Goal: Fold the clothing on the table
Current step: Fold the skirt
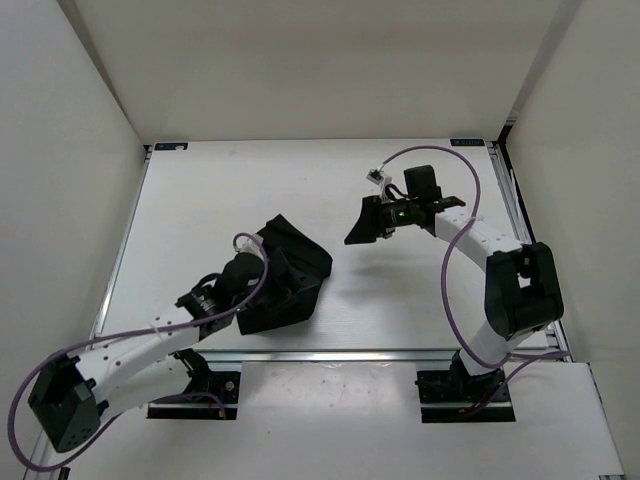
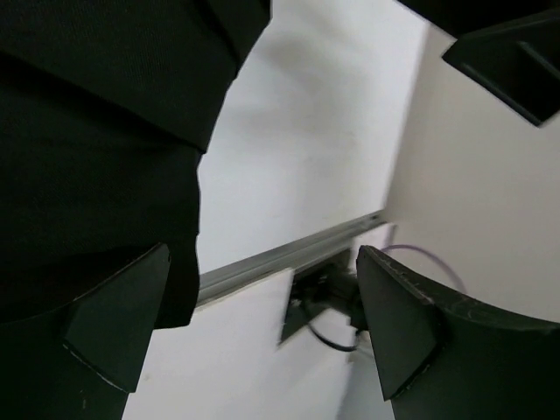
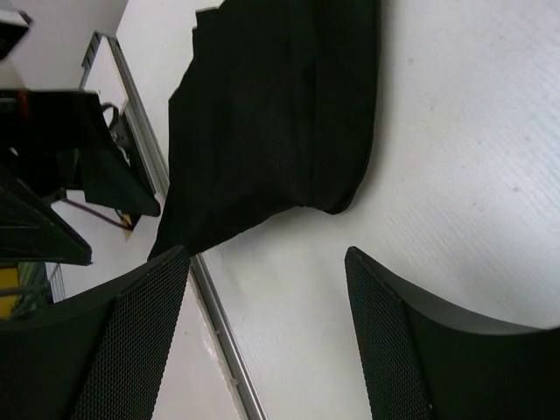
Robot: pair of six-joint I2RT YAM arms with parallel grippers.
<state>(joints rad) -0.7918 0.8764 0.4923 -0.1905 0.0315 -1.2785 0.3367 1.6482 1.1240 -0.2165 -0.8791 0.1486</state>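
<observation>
The clothing [image 1: 295, 272] is a black bundle lying left of centre on the white table [image 1: 400, 300]. My left gripper [image 1: 266, 274] is over the clothing's near-left part, hard to make out against the dark cloth. In the left wrist view this gripper [image 2: 262, 324] is open with table, rail, a black arm mount and the clothing's edge between its fingers, and the clothing [image 2: 96, 157] fills the left side beside the left finger. My right gripper [image 1: 364, 226] hovers open to the right of the clothing. In the right wrist view the gripper [image 3: 267, 324] is open over bare table, and the clothing [image 3: 271, 114] lies ahead of the fingertips.
A metal rail [image 1: 400, 352] runs along the table's near edge, with both arm bases [image 1: 465, 385] behind it. White enclosure walls [image 1: 60, 150] stand on the left, back and right. Purple cables [image 1: 455, 270] loop along both arms.
</observation>
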